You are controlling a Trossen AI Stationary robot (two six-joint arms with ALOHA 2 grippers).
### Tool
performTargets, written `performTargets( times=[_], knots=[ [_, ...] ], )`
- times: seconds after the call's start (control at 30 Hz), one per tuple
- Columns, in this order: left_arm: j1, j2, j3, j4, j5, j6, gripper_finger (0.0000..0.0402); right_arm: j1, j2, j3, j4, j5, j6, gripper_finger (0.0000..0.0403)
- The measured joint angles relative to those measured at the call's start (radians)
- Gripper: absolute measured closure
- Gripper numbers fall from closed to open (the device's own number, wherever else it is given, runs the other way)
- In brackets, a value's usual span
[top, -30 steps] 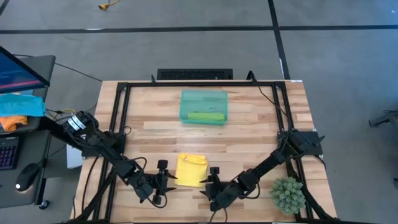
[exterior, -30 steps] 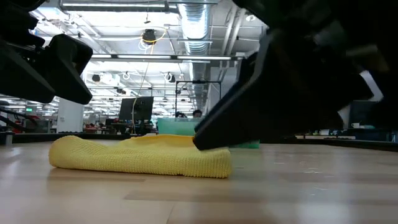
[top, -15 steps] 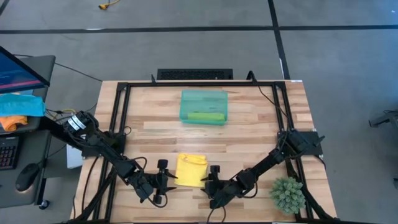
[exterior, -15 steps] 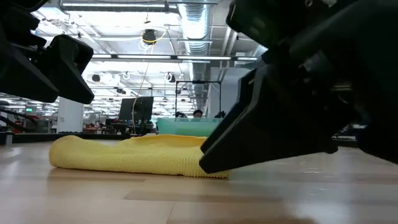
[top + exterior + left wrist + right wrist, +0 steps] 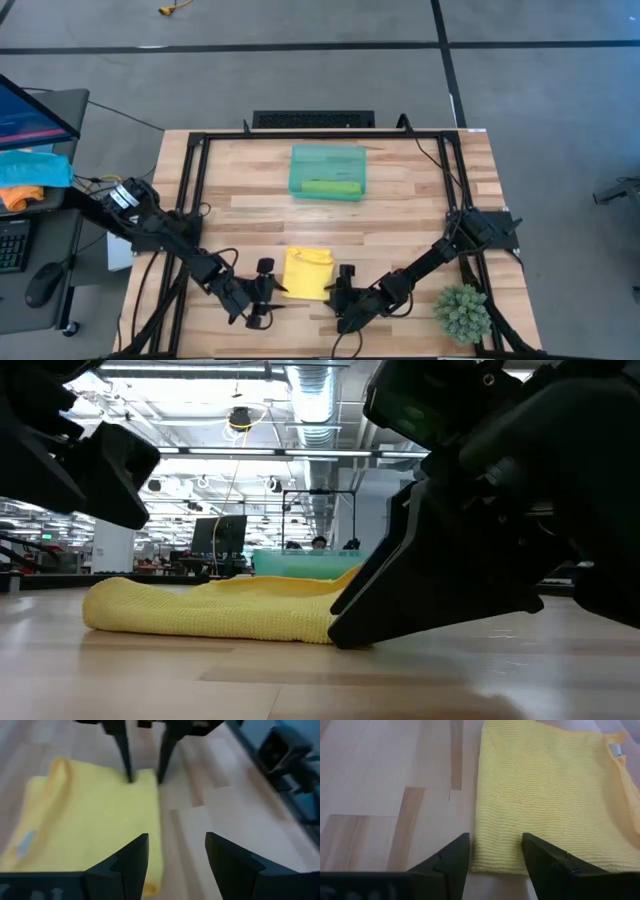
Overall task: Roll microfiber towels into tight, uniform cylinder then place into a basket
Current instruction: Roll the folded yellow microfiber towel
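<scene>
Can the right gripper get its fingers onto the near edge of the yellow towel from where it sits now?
Probably yes. The right gripper is open, with the yellow towel's near edge lying flat between its fingers and bare wood around. The left gripper is at the opposite side, apart.

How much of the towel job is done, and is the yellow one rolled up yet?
One part looks done: the green towel lies rolled in the basket. The yellow towel is not rolled; it lies folded flat on the table. In hand now: the left gripper and the right gripper, both open, sit at its near corners. Left: rolling it and putting it in the basket.
</scene>
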Motion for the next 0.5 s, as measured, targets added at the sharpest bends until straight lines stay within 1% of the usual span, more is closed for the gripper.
performTargets(
  times=[0.07,0.2,0.37,0.5],
  knots=[
    [0.022,0.000,0.001,0.019,0.047,-0.001,0.0212,0.000,-0.001,0.000,-0.002,-0.001,0.000,0.0204],
    [0.058,0.000,0.001,0.016,0.052,0.000,0.0212,0.000,-0.001,0.000,-0.005,-0.003,0.000,0.0213],
    [0.065,0.001,0.001,0.013,0.063,0.001,0.0212,0.000,-0.001,0.000,-0.007,-0.003,0.000,0.0218],
    [0.065,0.085,0.004,0.100,0.063,0.014,0.0212,-0.001,-0.001,0.000,-0.008,-0.003,0.000,0.0216]
  ],
)
